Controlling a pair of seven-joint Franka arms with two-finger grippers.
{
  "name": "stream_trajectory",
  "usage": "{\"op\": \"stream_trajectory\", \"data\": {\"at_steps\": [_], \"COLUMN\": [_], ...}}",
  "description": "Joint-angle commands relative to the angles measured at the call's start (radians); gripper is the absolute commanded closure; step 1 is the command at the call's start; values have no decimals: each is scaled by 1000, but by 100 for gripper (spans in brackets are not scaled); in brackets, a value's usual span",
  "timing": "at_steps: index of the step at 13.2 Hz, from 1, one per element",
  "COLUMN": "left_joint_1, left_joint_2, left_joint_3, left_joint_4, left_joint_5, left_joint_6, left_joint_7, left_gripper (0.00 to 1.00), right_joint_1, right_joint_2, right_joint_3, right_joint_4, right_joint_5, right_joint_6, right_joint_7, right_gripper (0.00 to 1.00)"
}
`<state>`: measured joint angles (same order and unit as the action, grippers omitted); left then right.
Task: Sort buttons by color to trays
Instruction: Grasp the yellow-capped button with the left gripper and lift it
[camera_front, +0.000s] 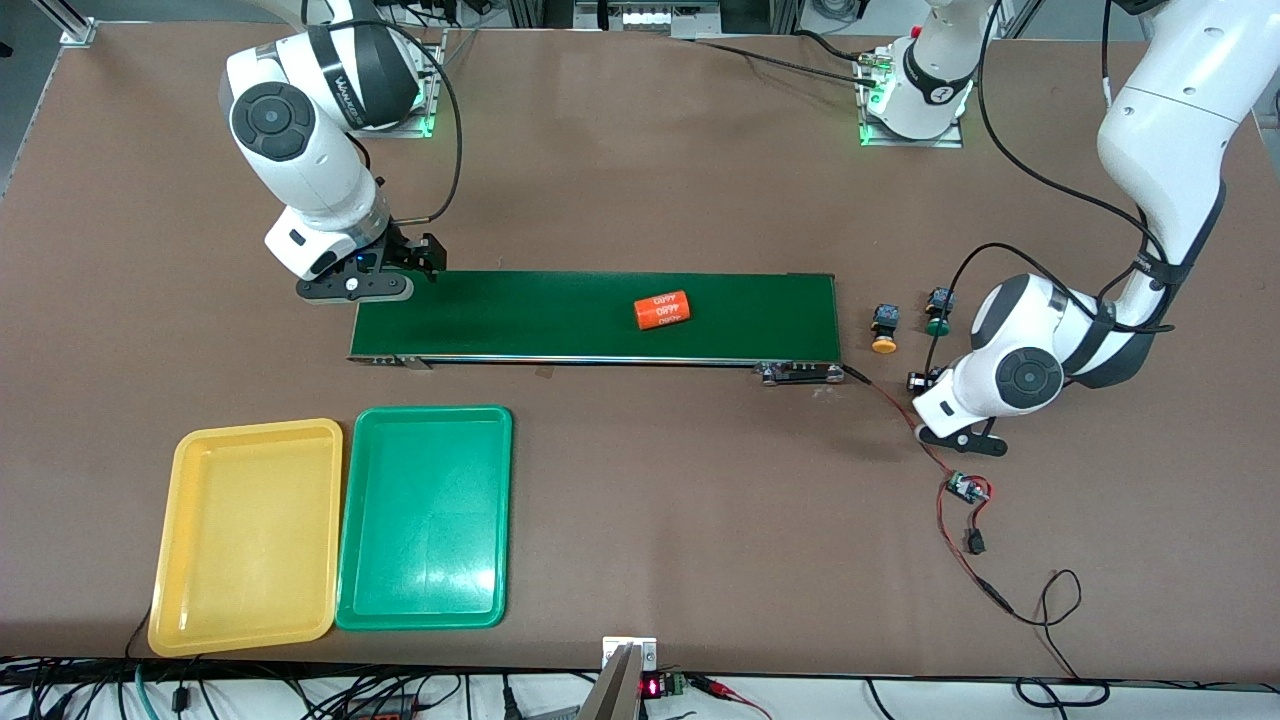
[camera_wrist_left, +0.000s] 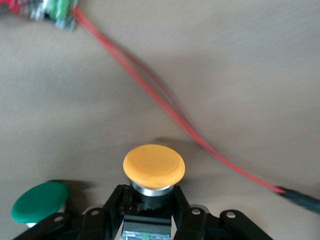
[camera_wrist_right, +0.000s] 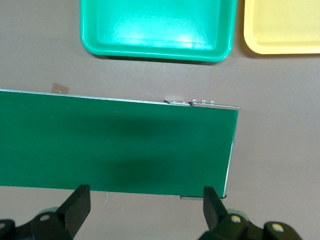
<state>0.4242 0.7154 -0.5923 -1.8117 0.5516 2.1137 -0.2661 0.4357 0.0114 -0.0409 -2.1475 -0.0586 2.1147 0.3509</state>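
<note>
Yellow button (camera_wrist_left: 153, 167) in left jaws, seemingly.

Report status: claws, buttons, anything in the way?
Left claw shut on yellow button, green button beside it. Right claw open over conveyor belt end, waiting. Trays hold no buttons. Red wire near left claw.

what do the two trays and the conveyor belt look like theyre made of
Yellow tray and green tray: probably moulded plastic, glossy; the green one throws bright reflections and both have smooth rounded rims. Conveyor belt: seemingly a dark green rubbery or PVC sheet, matte, showing only soft shadows, with a metal-looking edge rail.
</note>
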Motion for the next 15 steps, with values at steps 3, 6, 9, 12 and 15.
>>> {"op": "stream_trajectory", "data": {"at_steps": [3, 6, 9, 12, 15], "left_joint_1": [-4, -42, -155, -235, -240], "left_joint_2": [-34, -30, -30, -25, -24], "left_joint_3": [-222, -261, -274, -271, -268], "left_joint_4": [110, 103, 75, 5, -21], "left_joint_5": [4, -106, -215, -219, -217], "left_joint_6": [-179, -208, -259, -140, -83], "left_joint_7": [1, -97, -279, -453, -484], "left_gripper": [79, 79, 81, 80, 1], "right_joint_1": [-5, -5, -6, -6, -6], "right_joint_2": [1, 1, 1, 2, 2], "right_joint_3": [1, 1, 1, 1, 1], "right_joint_4": [18, 18, 18, 18, 18], "right_joint_5": [-15, -15, -15, -15, -15], "right_joint_6": [-21, -21, -21, -21, -21], "right_joint_7": [16, 16, 16, 16, 16], "right_gripper": [0, 0, 0, 0, 0]}}
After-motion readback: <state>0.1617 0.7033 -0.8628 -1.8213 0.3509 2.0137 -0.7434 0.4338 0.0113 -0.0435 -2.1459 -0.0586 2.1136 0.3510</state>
